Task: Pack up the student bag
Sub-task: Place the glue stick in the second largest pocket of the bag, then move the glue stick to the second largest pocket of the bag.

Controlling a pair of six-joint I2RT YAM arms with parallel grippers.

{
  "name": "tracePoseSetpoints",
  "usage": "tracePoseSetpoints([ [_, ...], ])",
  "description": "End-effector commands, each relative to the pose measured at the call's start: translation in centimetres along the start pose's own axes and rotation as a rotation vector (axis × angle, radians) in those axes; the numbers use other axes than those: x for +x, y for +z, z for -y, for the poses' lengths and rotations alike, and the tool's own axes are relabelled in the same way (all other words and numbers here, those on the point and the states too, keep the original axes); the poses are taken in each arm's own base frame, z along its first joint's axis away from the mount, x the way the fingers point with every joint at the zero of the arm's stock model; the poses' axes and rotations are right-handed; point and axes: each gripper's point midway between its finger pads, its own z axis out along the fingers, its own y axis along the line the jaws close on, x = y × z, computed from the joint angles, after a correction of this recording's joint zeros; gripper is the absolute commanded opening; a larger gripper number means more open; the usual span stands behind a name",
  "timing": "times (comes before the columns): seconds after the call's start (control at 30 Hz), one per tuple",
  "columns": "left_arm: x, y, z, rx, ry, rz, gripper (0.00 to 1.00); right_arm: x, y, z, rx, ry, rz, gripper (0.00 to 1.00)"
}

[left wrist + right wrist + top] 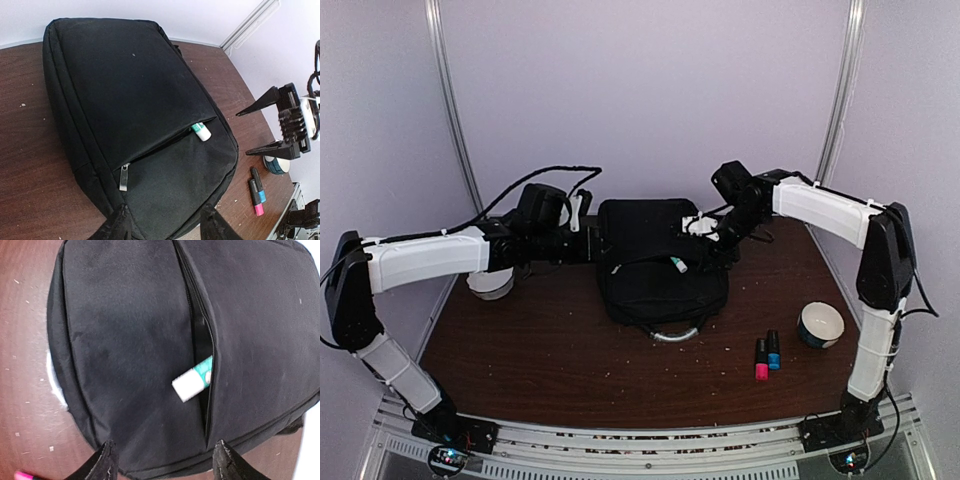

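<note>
The student bag [660,265] is a black backpack lying flat mid-table, its grey loop handle [675,335] toward the near edge. Its front pocket is unzipped, and a white-and-green eraser-like stick [677,265] pokes out of the slot; it also shows in the left wrist view [201,131] and the right wrist view [192,381]. The silver zipper pull [123,177] sits at the slot's left end. My left gripper [592,240] hovers open and empty at the bag's left side [165,225]. My right gripper [708,245] hovers open and empty over the bag's right part [165,460].
A pink marker [761,358] and a blue marker [773,350] lie side by side right of the bag. A white bowl with a dark rim [821,324] stands further right. A white round container [490,285] sits under the left arm. Crumbs dot the brown table [550,350].
</note>
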Motion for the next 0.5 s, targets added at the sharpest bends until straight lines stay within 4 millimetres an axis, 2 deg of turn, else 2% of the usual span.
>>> tracePoseSetpoints([
  [0.0, -0.9, -0.8, 0.0, 0.000, 0.004, 0.037, 0.50, -1.4, 0.6, 2.6, 0.189, -0.211, -0.049, 0.65],
  [0.27, -0.7, -0.7, -0.1, -0.003, -0.008, 0.034, 0.49, -1.0, 3.7, 4.6, 0.249, -0.217, -0.099, 0.65],
  [0.47, -0.5, -0.5, -0.3, -0.010, -0.009, 0.028, 0.50, -0.5, 4.9, 4.4, 0.219, -0.243, -0.119, 0.64],
])
